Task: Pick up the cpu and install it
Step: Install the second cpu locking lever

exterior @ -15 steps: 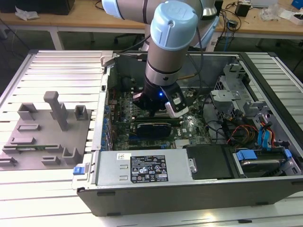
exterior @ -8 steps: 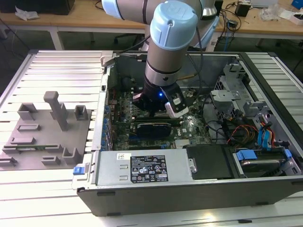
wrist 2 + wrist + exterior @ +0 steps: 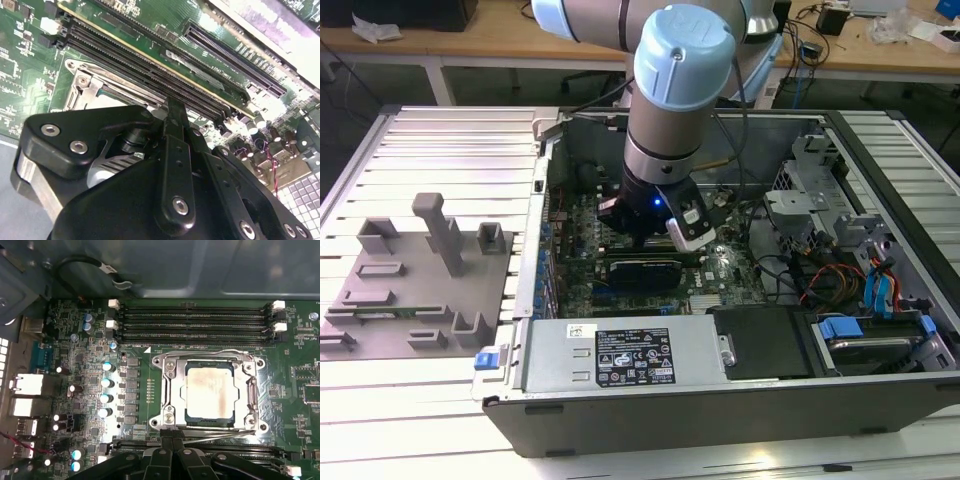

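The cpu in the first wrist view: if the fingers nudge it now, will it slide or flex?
The cpu probably won't slide: it lies flat inside the socket frame, which surrounds it. It looks like a stiff metal-topped plate, so flexing seems unlikely. Its smooth, flat top offers little to grip and may be slippery.

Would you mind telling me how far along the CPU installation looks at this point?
Mostly done, it appears. In the first wrist view the cpu already lies flat inside the socket frame on the motherboard, so pick-up and placement look complete. The end effector sits just at the socket's edge by the thin retention lever, carrying nothing visible. Whether the socket is latched cannot be judged.
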You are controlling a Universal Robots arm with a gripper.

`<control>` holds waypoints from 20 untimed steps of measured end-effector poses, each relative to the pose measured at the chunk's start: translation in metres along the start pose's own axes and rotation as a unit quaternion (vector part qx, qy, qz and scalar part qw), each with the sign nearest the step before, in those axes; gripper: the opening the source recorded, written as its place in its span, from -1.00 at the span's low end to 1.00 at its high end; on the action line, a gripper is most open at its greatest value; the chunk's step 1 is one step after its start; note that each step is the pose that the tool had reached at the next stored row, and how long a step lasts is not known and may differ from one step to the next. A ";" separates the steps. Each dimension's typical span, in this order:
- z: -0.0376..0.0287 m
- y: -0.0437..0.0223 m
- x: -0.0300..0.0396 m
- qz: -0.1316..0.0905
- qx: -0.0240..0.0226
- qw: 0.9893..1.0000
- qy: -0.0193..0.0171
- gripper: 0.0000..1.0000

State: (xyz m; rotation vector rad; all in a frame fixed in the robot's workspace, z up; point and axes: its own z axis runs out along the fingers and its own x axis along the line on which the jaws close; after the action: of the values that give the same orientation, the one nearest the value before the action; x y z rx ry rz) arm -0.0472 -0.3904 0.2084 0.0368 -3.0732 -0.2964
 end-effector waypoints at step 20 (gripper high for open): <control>0.0029 -0.0077 0.0072 0.000 -0.030 1.000 -0.010 -0.79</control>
State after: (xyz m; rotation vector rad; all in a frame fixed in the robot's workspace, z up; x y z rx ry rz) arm -0.0544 -0.3976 0.2044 0.0315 -3.0819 -0.3912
